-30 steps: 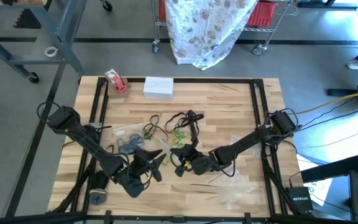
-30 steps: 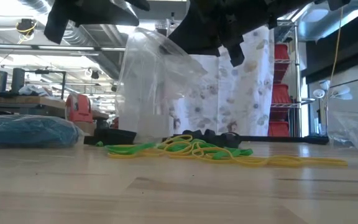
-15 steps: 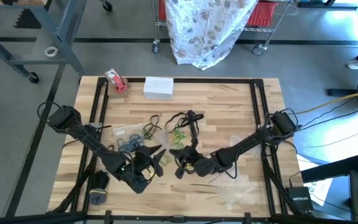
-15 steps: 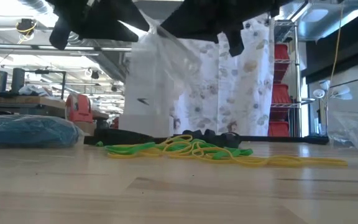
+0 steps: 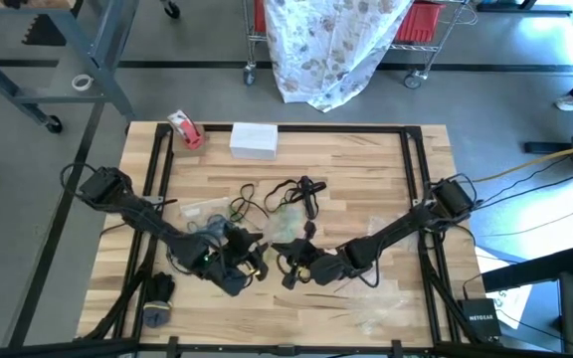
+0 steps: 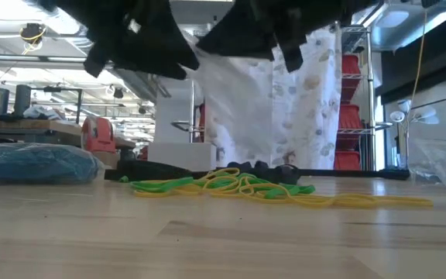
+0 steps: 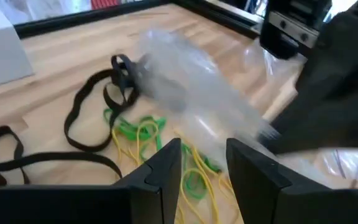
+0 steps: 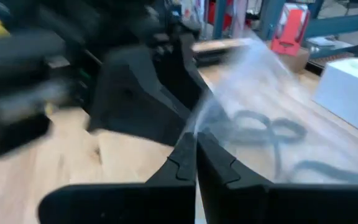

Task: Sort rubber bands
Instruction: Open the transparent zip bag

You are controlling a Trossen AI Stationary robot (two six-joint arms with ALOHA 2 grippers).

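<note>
The pale wooden tabletop (image 5: 366, 159) carries a loose pile of thin rubber bands (image 5: 285, 204) in black, green and yellow near its middle; in the low view the green and yellow loops (image 6: 231, 186) lie flat on the wood. The right pincer (image 8: 196, 163) is held above the near-middle of the tabletop, its fingers pressed together on an edge of a clear, floppy plastic bag (image 8: 260, 106), which hangs blurred between the two arms. The left pincer (image 7: 202, 163) is placed just beside it, with a narrow gap between its fingers and nothing seen between them; the bag (image 7: 197, 99) is seen ahead of it, above the bands (image 7: 135, 134). A white rectangular box (image 5: 254, 140) and a red-and-white tape roll (image 5: 185, 129) stand at the far edge
</note>
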